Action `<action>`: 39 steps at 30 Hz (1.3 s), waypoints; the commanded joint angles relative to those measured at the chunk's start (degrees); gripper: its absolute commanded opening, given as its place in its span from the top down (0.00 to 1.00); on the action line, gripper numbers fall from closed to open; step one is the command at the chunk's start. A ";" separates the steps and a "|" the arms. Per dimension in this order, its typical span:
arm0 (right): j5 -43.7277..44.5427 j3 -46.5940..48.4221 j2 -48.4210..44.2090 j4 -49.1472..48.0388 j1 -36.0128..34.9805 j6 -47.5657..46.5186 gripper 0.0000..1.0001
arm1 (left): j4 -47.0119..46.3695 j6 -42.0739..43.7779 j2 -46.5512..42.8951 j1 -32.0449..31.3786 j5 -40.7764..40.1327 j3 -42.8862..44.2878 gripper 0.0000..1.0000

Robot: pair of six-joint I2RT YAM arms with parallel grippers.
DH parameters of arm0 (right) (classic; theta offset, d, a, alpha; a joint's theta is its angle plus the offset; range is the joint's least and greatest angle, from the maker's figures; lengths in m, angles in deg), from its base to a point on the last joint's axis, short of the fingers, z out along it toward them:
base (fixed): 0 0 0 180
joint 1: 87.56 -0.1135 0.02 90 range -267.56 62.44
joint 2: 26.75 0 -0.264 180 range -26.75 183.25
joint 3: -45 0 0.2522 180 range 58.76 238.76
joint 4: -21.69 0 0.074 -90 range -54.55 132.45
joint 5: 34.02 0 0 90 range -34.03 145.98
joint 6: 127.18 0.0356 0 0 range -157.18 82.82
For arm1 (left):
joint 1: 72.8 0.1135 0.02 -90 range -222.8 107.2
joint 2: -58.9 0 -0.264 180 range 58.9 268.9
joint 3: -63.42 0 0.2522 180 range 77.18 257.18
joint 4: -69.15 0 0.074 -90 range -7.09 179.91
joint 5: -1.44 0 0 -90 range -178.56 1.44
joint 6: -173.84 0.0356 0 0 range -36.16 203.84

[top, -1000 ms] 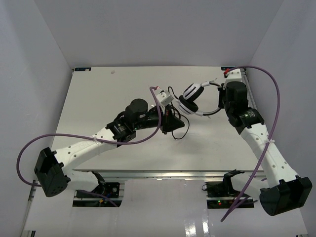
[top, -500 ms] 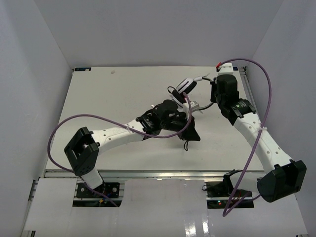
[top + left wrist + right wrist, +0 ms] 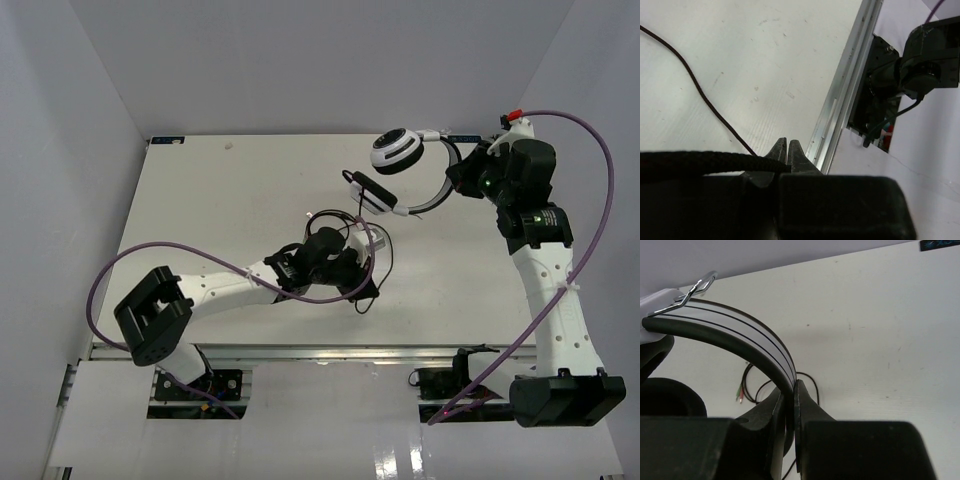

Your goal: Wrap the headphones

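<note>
The white-and-black headphones [image 3: 397,152] hang above the table's far right, one earcup up and the other [image 3: 375,194] lower. My right gripper [image 3: 458,180] is shut on the headband [image 3: 760,342], which passes between its jaws in the right wrist view [image 3: 789,390]. The thin black cable [image 3: 386,258] trails down from the headphones and loops around my left gripper [image 3: 364,293]. That gripper [image 3: 788,145] is shut on the cable [image 3: 705,100] low over the table near its front edge. The reddish and green plugs [image 3: 740,392] lie on the table with cable loops.
An aluminium rail [image 3: 840,115] runs along the table's near edge, with the black arm mounts [image 3: 910,75] beyond it. Thick purple robot cables [image 3: 200,255] arc over both arms. White walls close in the left, far and right sides.
My right arm has swung the headphones up and to the far right. My left gripper has pulled back toward the near edge with the cable trailing after it.
</note>
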 commanded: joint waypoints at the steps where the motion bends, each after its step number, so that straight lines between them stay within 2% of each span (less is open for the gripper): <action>1: -20.09 1.57 -1.17 -5.11 4.95 10.74 0.92 | -1.16 5.36 -3.87 -0.12 -7.12 -2.51 0.98; 4: -27.45 1.18 0.04 -5.53 7.40 11.75 0.92 | -3.48 7.56 -4.98 -0.12 -10.13 -4.27 0.92; 6: -34.01 -0.19 1.02 -6.34 8.21 12.80 0.92 | -7.53 8.86 -6.92 -0.12 -12.24 -6.94 0.69; 7: -35.25 -1.16 1.28 -7.14 8.46 13.19 0.92 | -9.57 9.57 -7.44 -0.12 -12.89 -8.08 0.61; 9: -37.00 -2.08 1.42 -8.23 8.54 14.28 0.92 | -11.95 10.18 -8.47 -0.12 -13.14 -8.99 0.56; 12: -39.46 -3.70 1.68 -10.33 8.54 16.49 0.92 | -16.82 11.18 -9.29 -0.12 -12.59 -10.84 0.42; 18: -41.85 -2.79 1.89 -10.71 9.09 18.24 0.92 | -23.10 12.04 -6.70 -0.12 -7.17 -12.48 0.38; 21: -41.14 -1.46 1.81 -9.91 9.24 17.74 0.92 | -29.29 11.29 -6.34 -0.22 -5.55 -14.94 0.35; 26: -38.08 0.82 2.29 -6.71 9.32 15.94 0.92 | -41.09 17.17 -8.37 -1.80 -8.37 -23.30 0.16; 28: -37.60 1.00 2.47 -6.51 9.33 15.80 0.92 | -45.73 19.58 -7.47 -1.95 -7.75 -24.51 0.13; 32: -37.08 1.11 2.51 -6.40 9.33 15.87 0.92 | -50.36 22.67 -0.53 -3.15 -6.69 -22.19 0.11; 35: -37.01 1.02 2.14 -6.31 9.33 15.87 0.92 | -55.47 24.26 7.12 -4.20 -9.06 -17.99 0.10; 39: -37.24 0.94 1.71 -6.31 9.33 16.04 0.92 | -57.50 25.28 14.87 -4.60 -13.91 -11.89 0.11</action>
